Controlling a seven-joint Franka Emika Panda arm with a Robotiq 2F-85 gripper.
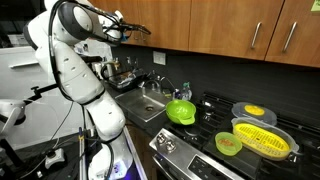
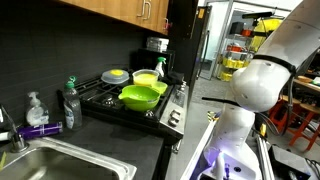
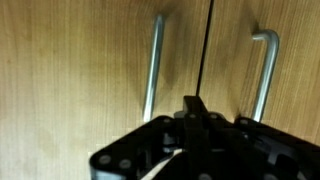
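Note:
My gripper (image 3: pixel 196 112) is raised up to the wooden upper cabinet doors (image 3: pixel 80 70). Its two dark fingers are pressed together and hold nothing. In the wrist view the fingertips point at the seam between two doors, between a metal bar handle (image 3: pixel 151 65) on one side and a second handle (image 3: pixel 265 72) on the other. I cannot tell whether the tips touch the wood. In an exterior view the gripper (image 1: pixel 126 30) sits in front of the cabinet doors, above the sink (image 1: pixel 148 104).
On the stove stand a green bowl (image 1: pixel 181 111) (image 2: pixel 140 97), a yellow colander (image 1: pixel 262 138), a small green bowl (image 1: pixel 228 144) and a clear lid (image 1: pixel 254 110). A dish soap bottle (image 2: pixel 70 101) stands by the sink (image 2: pixel 60 165).

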